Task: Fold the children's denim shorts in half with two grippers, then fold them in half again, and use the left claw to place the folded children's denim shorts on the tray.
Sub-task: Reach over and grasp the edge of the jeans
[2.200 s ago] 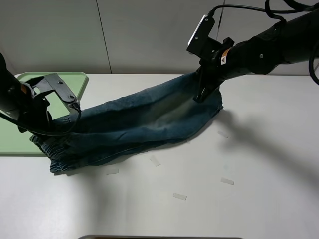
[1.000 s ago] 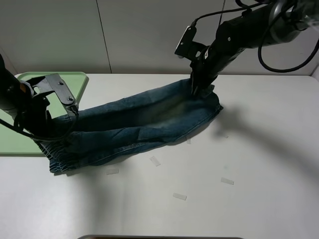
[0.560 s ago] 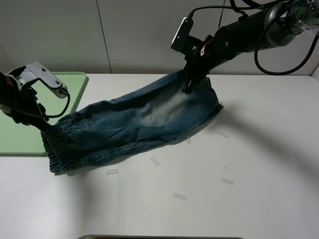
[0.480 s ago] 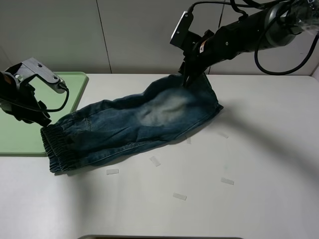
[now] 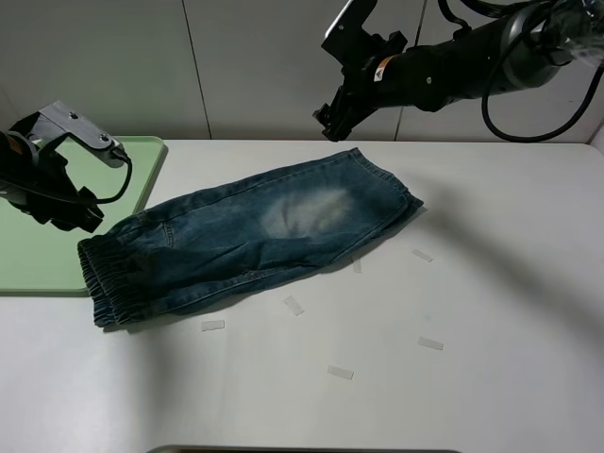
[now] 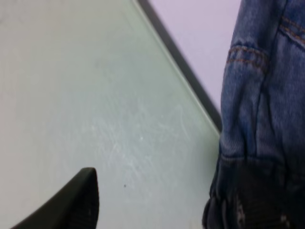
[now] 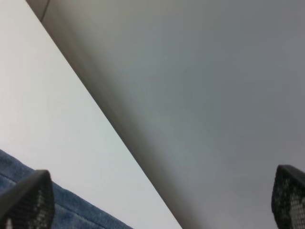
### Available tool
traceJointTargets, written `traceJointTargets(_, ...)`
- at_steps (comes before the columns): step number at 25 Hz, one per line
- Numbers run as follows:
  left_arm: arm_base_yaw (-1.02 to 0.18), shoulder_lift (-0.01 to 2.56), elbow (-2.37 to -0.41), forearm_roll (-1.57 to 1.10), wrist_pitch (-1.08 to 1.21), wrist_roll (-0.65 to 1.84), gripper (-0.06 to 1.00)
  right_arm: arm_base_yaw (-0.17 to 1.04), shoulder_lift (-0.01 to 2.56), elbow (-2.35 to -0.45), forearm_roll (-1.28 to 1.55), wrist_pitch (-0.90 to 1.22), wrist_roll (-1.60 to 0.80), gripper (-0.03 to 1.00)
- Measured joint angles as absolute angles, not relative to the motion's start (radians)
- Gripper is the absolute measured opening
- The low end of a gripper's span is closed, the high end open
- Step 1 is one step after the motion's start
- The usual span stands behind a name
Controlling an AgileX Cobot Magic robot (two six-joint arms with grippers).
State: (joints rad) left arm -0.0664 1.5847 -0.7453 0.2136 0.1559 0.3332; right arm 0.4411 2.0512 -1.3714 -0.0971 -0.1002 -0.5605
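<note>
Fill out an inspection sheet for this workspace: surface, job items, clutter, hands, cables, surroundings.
Surface: white table, bare apart from what is listed below.
Job's things: denim shorts lie flat on the table, waistband end at the near corner of the green tray; nothing lies in the tray.
Clutter: small pale tape strips scattered on the table.
Hands: left hand open over the tray; right hand open, raised above the shorts' far end.
Cables: black cable looped at the left arm; nothing snagged.
Surroundings: grey panelled wall.
</note>
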Motion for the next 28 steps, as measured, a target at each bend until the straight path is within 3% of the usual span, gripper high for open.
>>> traceJointTargets(12, -0.066, 1.401, -0.744, 0.213, 0.0, 0.193, 0.62, 0.441, 1.836, -1.371, -0.049, 0.083, -0.54, 0.69)
traceJointTargets(19, -0.14, 1.154, -0.744, 0.213, 0.087, 0.128, 0.94, 0.441, 1.641, -1.371, -0.035, 0.182, -0.481, 0.69)
traceJointTargets(28, -0.219, 0.674, -0.744, 0.213, 0.417, 0.128, 0.99, 0.441, 1.399, -1.371, -0.026, 0.258, -0.428, 0.69)
